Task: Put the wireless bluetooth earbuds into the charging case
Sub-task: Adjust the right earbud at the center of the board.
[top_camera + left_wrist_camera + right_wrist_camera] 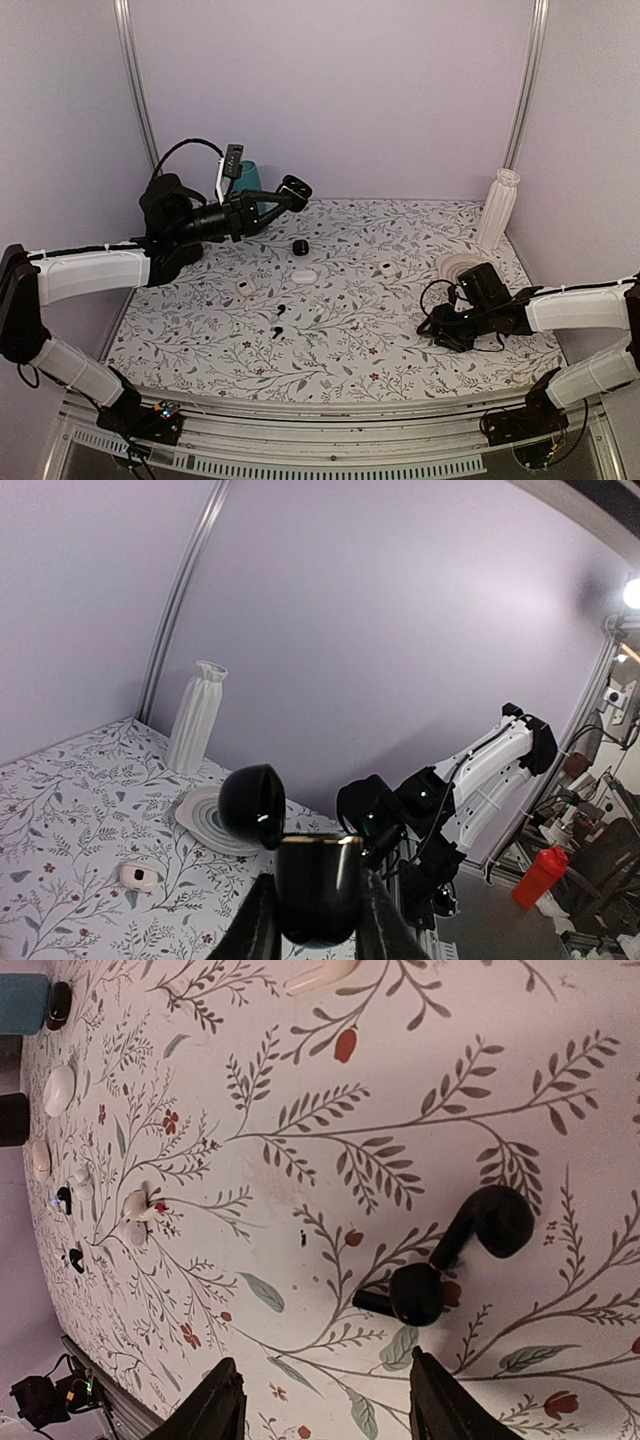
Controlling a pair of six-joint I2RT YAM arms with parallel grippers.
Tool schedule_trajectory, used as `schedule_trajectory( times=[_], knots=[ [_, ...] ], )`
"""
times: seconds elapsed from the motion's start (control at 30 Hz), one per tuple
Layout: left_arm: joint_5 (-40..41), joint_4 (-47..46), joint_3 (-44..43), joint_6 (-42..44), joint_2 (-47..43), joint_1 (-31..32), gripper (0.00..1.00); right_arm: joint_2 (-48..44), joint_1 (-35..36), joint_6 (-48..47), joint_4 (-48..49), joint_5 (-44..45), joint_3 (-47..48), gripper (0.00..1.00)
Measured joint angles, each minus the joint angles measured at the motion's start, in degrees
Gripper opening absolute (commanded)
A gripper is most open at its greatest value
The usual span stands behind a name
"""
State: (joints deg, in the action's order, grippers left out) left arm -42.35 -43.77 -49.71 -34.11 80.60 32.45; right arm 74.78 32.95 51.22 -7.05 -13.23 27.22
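Note:
The charging case point(318, 885), glossy black, sits between the fingers of my left gripper point(318, 925) with its lid point(252, 805) swung open. From above, my left gripper point(275, 200) holds the case point(293, 188) raised over the table's back edge, just left of centre. Two black wireless bluetooth earbuds point(495, 1222) point(418, 1293) lie side by side on the floral table. My right gripper point(325, 1405) is open low over the table, and the earbuds lie just ahead of its right finger point(445, 1400). In the top view my right gripper point(438, 333) is at the right side of the table.
A small black case point(300, 246), a white case point(304, 276) and two smaller white cases point(245, 287) point(387, 269) lie mid-table. Two tiny dark earbuds point(280, 318) lie nearer. A white vase point(497, 208), a white dish point(458, 265) and a teal cup point(247, 178) stand at the back.

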Motion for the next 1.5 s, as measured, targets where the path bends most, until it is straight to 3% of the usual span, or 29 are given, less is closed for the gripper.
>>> schedule_trajectory(
  times=[0.27,0.7,1.5],
  knots=[
    [-0.2,-0.1,0.0,0.0,0.0,0.0,0.0,-4.0,0.0,0.2,-6.3,4.6,0.4,0.45],
    [-0.5,0.0,0.0,0.0,0.0,0.0,0.0,3.4,0.0,-1.1,-8.1,10.9,6.2,0.3],
    [-0.4,0.5,0.0,0.0,0.0,-0.1,0.0,10.1,4.3,-4.1,-7.9,11.5,10.7,0.28]
  ],
)
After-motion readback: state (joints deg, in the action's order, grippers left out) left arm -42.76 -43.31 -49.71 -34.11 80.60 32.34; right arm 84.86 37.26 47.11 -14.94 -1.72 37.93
